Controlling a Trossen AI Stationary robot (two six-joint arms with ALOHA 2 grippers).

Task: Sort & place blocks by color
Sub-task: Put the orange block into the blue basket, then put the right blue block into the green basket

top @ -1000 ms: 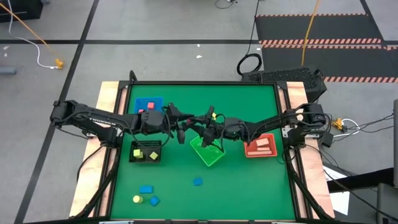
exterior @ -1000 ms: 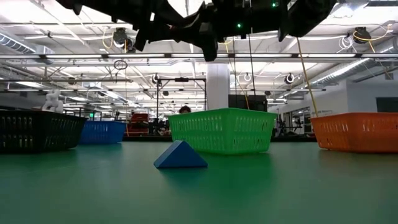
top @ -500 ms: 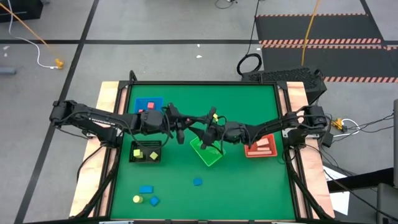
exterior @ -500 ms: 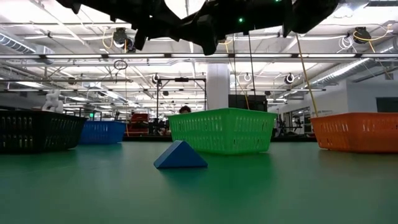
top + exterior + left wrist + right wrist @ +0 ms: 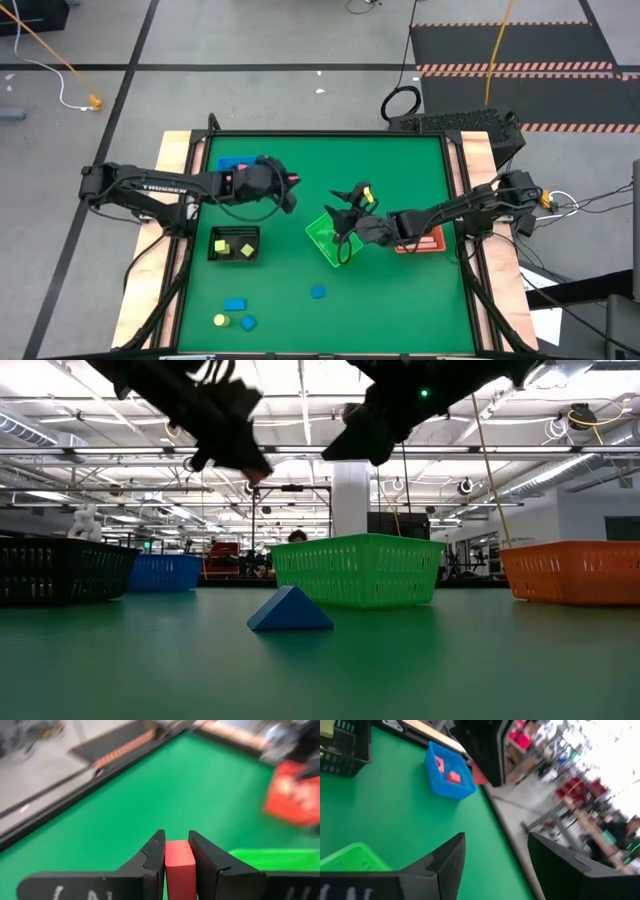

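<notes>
Above the table's far left, beside the blue bin (image 5: 238, 166), the left gripper (image 5: 290, 192) is clamped on a red block (image 5: 180, 869); the wrist view shows both fingers (image 5: 154, 855) pressed flat against the block's sides. Toward the middle, the right gripper (image 5: 352, 200) hangs over the green bin (image 5: 333, 243) with its jaws standing well apart and nothing between them.

Count, left to right:
- Black bin (image 5: 235, 245): two yellow blocks (image 5: 233, 247).
- Blue bin: two red pieces visible in the right wrist view.
- Open mat, near edge: one yellow block (image 5: 220, 320) and three blue blocks (image 5: 236, 304), one of them a blue wedge (image 5: 290, 610) in front of the green bin in the low view.
- Green bin: contents cannot be told.
- Red bin (image 5: 422, 236): pale pieces lie inside; their number cannot be told.

Bins total four.
</notes>
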